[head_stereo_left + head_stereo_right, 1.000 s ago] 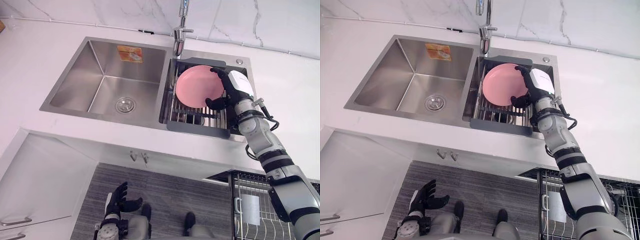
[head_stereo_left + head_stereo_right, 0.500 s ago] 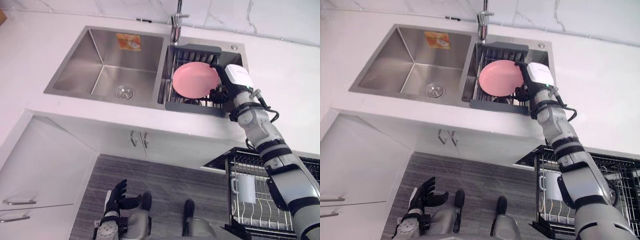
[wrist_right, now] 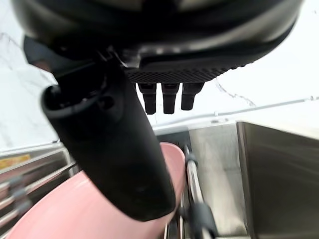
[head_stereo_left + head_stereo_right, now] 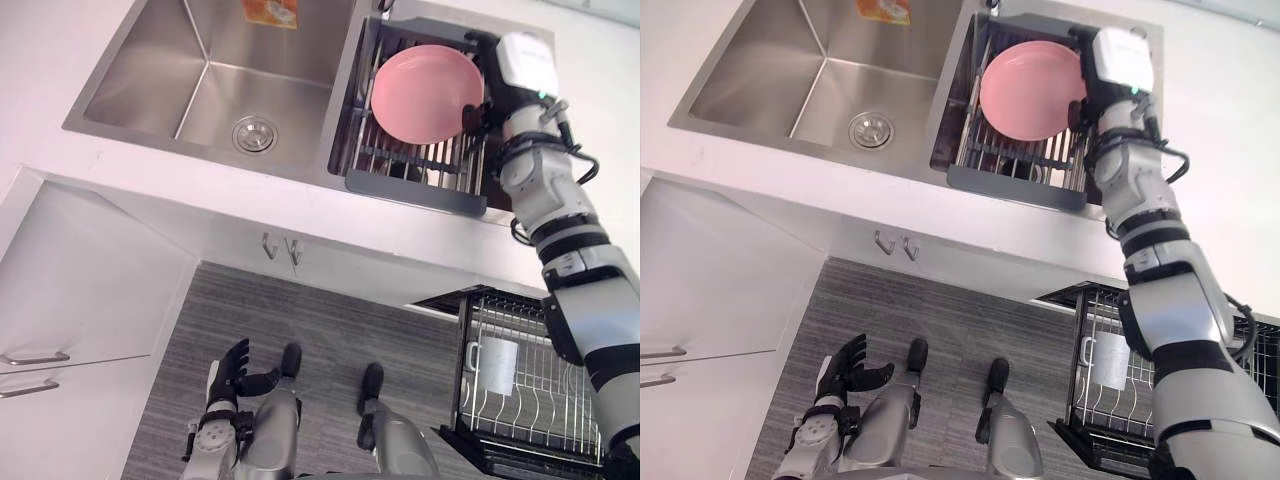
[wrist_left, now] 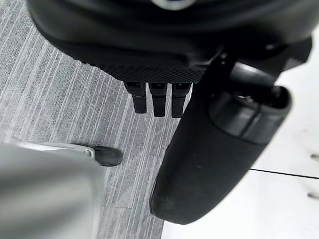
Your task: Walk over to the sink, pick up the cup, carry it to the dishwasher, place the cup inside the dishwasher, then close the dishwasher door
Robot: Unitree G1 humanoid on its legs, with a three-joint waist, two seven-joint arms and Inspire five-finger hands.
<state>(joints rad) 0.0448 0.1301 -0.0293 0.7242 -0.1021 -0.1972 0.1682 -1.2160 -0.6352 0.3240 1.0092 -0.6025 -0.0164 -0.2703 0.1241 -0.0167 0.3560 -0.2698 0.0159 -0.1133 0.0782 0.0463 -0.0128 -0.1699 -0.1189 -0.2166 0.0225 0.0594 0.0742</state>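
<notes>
Dark against the pink, my right hand (image 4: 520,65) is open at the rim of a pink plate (image 4: 425,92), thumb across its face and fingers straight beyond the edge. My arm is stretched nearly straight up and forward from the shoulder, wrist turned so the hand's white back faces outward. Over the last second my head has swung, so the whole scene has slid in view. The hand and plate have kept their place over the drying rack (image 4: 415,185) in the right basin of the sink (image 4: 200,100), and the plate is not yet carried clear.

That matters, I think, because what my hand is at is a plate, not a cup. The only cup (image 4: 497,365) I can make out is white and already sits in the dishwasher rack (image 4: 465,330), pulled out below the counter at my right. If the plate stands in for it, the carry to the dishwasher is still ahead.

My left hand (image 4: 232,378) hangs low by the floor, fingers loose and empty.
</notes>
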